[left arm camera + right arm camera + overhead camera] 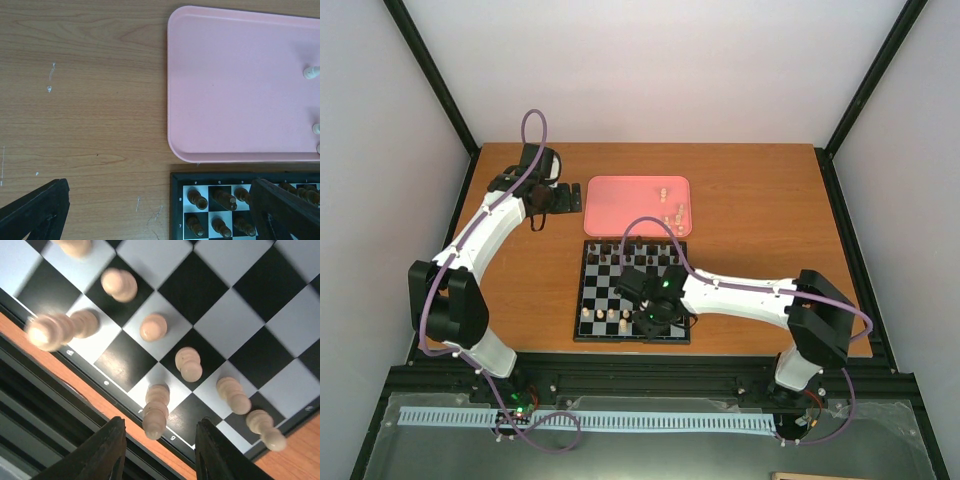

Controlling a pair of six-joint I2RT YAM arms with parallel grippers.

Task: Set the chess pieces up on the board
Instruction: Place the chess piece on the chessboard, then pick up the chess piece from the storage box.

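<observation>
The board (578, 300) lies in the middle of the table, with dark brown pieces along its far rows. Cream-white chess pieces (605, 317) stand in its near rows. In the right wrist view a tall cream piece (156, 415) stands on a near-edge white square of the board (195, 285). My right gripper (160, 450) is open around it, and its fingers (107, 450) are clear of the piece on both sides. More cream pieces (189, 364) stand around it. My left gripper (160, 184) is open over bare table beside the board's far-left corner (176, 210).
A pink tray (630, 205) sits just behind the board, with a few cream pieces (672, 212) at its right side, also visible as cream pieces (311, 73) in the left wrist view. Dark brown pieces (197, 199) fill the board's far corner. Black frame rails run along the table's near edge.
</observation>
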